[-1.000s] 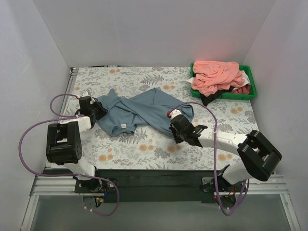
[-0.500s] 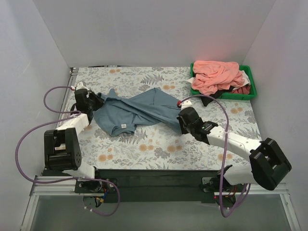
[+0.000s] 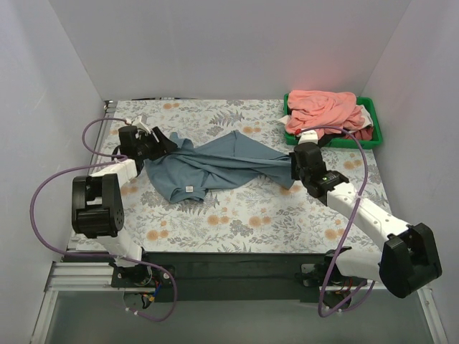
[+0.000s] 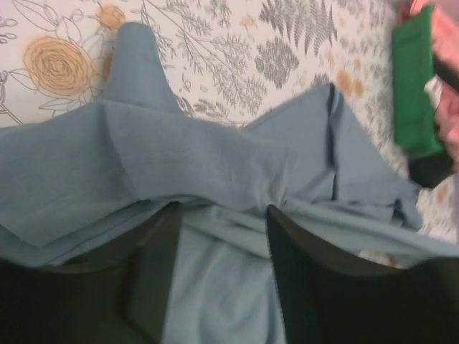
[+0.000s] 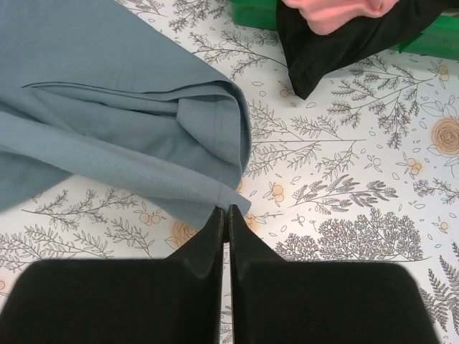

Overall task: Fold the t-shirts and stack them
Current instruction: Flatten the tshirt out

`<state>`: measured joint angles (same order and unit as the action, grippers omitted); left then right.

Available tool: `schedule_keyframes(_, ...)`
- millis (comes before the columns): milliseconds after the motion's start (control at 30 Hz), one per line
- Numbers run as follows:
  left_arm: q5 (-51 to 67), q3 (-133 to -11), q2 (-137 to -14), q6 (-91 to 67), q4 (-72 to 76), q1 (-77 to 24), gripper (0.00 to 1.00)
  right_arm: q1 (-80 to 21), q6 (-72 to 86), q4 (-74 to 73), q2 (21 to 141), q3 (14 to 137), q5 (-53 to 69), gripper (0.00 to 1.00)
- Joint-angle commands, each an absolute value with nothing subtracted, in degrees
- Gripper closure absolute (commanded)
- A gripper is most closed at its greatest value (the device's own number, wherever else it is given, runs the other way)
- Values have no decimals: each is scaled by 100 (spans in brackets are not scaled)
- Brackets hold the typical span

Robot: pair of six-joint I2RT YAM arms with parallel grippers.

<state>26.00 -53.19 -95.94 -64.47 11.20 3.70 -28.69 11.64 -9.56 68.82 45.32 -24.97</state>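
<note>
1. One blue shirt (image 3: pixel 215 161) is lying stretched across the middle of the counter (image 3: pixel 237 215).
2. Left end effector (image 4: pixel 219 215) is just above bunched cloth, fingers partly apart.
3. Right end effector (image 5: pixel 224 211) is pinching the hem, fingers together.

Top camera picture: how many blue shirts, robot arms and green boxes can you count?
Dusty grey-blue cloth t-shirt: 1
Robot arms: 2, with the left gripper and the right gripper at the shirt's two ends
Green plastic bin: 1
Total: 4
</note>
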Motion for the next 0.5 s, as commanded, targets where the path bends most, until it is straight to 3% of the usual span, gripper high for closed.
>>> schedule_keyframes(0,2980,-5292,-9239,-6241,1081,369,44,-2795,1055,-1002,6952,4606,-2575,99)
schedule_keyframes(33,2849,-5221,-9107,-6223,1064,360,36,-2778,1055,-993,6987,4605,-2558,99)
schedule_keyframes(100,2279,-4933,-8659,-6231,1098,360,35,-2751,1046,-1002,7075,4605,-2479,99)
schedule_keyframes(233,899,-4676,-8507,-6459,871,439,35,-2742,1063,-923,7189,4579,-2242,99)
schedule_keyframes(467,493,-4746,-9140,-6592,984,589,41,-2742,1098,-809,7242,4474,-1978,99)
